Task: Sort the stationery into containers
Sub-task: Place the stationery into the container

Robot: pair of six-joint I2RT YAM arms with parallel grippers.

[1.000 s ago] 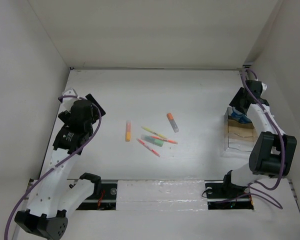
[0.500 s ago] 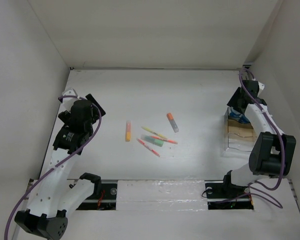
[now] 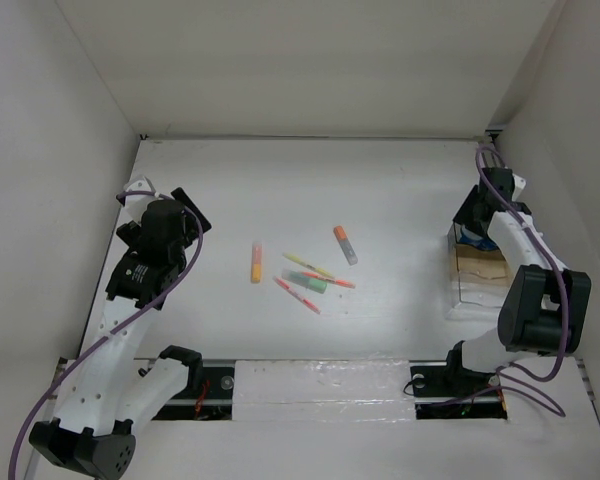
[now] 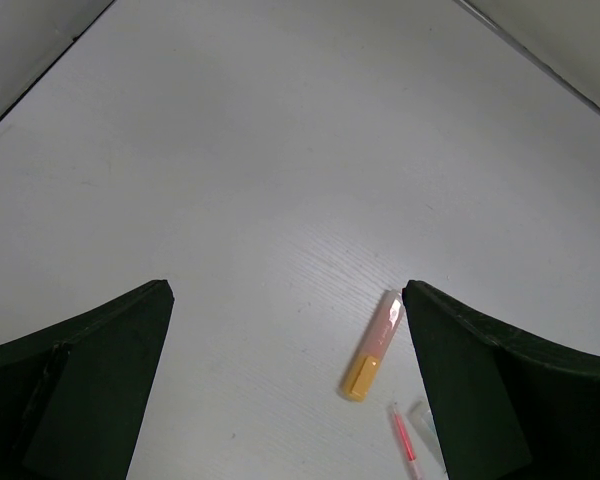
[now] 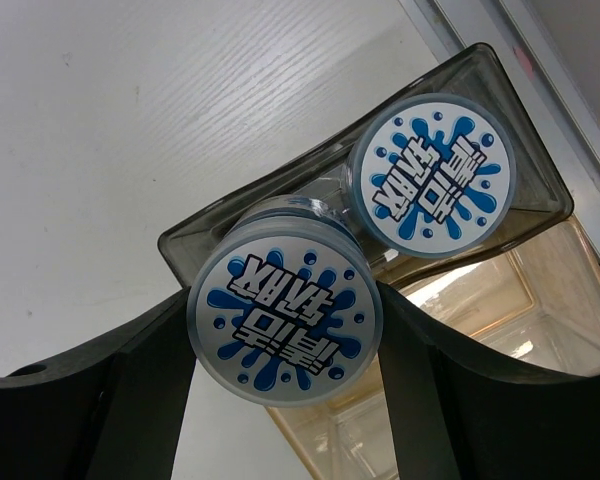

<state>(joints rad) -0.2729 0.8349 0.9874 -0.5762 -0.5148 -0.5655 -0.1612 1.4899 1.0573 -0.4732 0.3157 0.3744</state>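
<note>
The right gripper [image 5: 285, 345] is clamped on a blue-and-white roll [image 5: 284, 318] at the far end of the clear tray [image 5: 500, 300] on the right. It is probably there to seat the roll beside the second roll [image 5: 432, 175] already inside; whether the held one touches the tray is unclear. Both show round white faces splashed with blue. The left gripper [image 4: 285, 295] hangs open at the left.

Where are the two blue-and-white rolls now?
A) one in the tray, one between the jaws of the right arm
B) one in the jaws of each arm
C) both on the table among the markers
A: the right wrist view shows one roll seated in the end compartment of the tray, and the second roll pinched on both sides by the right jaws.
</note>
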